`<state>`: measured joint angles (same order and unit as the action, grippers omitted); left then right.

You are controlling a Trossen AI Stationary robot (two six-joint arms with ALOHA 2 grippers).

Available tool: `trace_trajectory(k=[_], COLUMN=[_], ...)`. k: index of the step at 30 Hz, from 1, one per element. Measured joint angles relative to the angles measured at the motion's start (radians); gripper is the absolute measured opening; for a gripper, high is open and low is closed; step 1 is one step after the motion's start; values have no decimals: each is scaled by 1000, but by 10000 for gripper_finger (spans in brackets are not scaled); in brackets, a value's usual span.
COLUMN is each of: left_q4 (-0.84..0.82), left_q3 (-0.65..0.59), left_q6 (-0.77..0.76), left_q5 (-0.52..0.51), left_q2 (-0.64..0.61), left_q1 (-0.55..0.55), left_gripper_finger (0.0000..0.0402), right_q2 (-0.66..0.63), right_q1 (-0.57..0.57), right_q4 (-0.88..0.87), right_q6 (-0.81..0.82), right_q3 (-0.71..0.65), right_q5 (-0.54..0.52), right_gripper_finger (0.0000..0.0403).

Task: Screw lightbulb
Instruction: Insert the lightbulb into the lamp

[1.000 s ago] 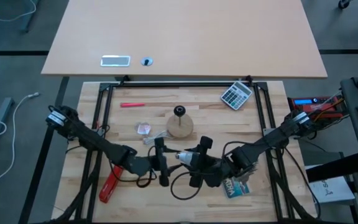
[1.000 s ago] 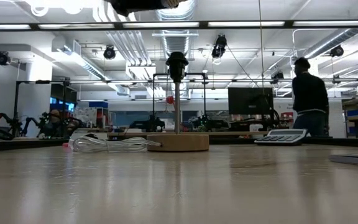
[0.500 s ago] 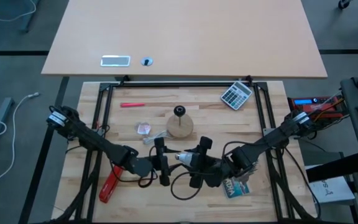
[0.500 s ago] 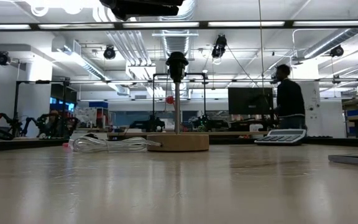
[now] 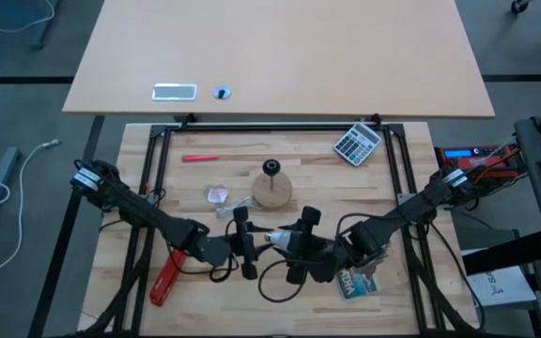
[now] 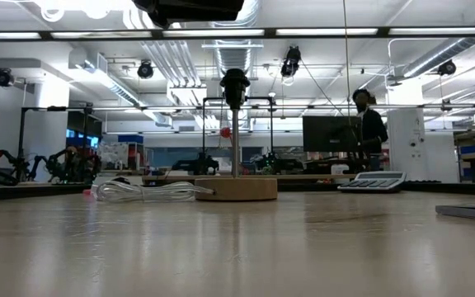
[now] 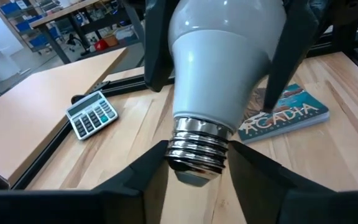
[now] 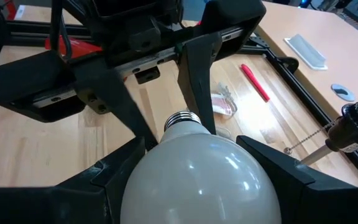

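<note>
Both arms are meeting low in the centre of the high view, over the near part of the wooden table (image 5: 393,282). The right gripper (image 5: 301,246) is grasping the lightbulb (image 5: 272,238) by its white globe; in the right wrist view its two dark fingers (image 8: 98,180) are pressing against both sides of the globe (image 8: 194,183), which is filling the lower middle of that frame. The bulb is lying roughly level above the table, its silvery screw base (image 7: 197,146) pointing toward the left gripper (image 5: 243,242). In the left wrist view the left gripper's fingers (image 7: 145,177) are flanking the screw base on both sides, close against it, with the jaws partly closed; whether they are actually gripping the thread or just bracketing it, I cannot tell. The wooden disc with the black upright socket (image 5: 271,186) is standing in the middle of the high view, just above the two grippers and apart from the bulb. A calculator (image 5: 357,143) is sitting at upper right of the table, a red pen (image 5: 200,158) at upper left, a clear wrapper (image 5: 218,194) just left of the disc, a red tool (image 5: 165,279) at lower left, and a blue booklet (image 5: 357,282) at lower right. In the low view a person (image 6: 369,136) is standing in the room beyond, right of centre.
</note>
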<state>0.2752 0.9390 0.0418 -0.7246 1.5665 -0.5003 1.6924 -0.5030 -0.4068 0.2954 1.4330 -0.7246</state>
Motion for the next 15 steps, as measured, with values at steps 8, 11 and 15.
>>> trace_trajectory(k=[8,11,15], left_q4=[-3,-3,-2], left_q3=[-1,-1,-1], left_q6=[0,7,18], left_q5=[-4,-9,-8], left_q2=[0,0,0], left_q1=[1,1,1], left_gripper_finger=[87,85,84], right_q2=[0,0,0], right_q1=[0,0,0], right_q4=[1,3,3], right_q6=[0,-1,-3], right_q3=[0,0,0], right_q5=[-2,-5,-4], right_gripper_finger=[239,239,251])
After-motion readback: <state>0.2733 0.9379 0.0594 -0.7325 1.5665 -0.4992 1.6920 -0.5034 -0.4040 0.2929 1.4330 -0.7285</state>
